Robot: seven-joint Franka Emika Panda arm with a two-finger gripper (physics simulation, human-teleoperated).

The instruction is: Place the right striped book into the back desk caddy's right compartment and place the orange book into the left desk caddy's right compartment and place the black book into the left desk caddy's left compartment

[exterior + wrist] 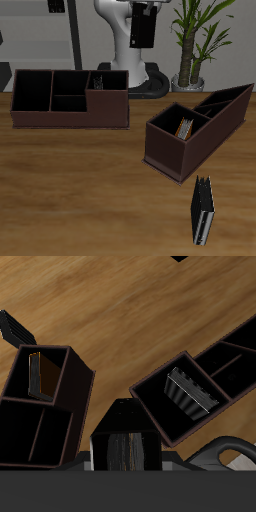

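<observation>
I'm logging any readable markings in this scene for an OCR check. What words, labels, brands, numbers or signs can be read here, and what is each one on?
No readable text in either view.
Black book: plain cover, no title or label visible.
Striped book in a caddy compartment: only stripes, no lettering.
Orange book in the caddy nearer the table's front edge: too small to show any print.
Both desk caddies: plain dark walls, no marks.

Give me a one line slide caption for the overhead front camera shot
Two dark desk caddies hold a striped book and an orange book; another striped book stands near the table's front edge.
</observation>
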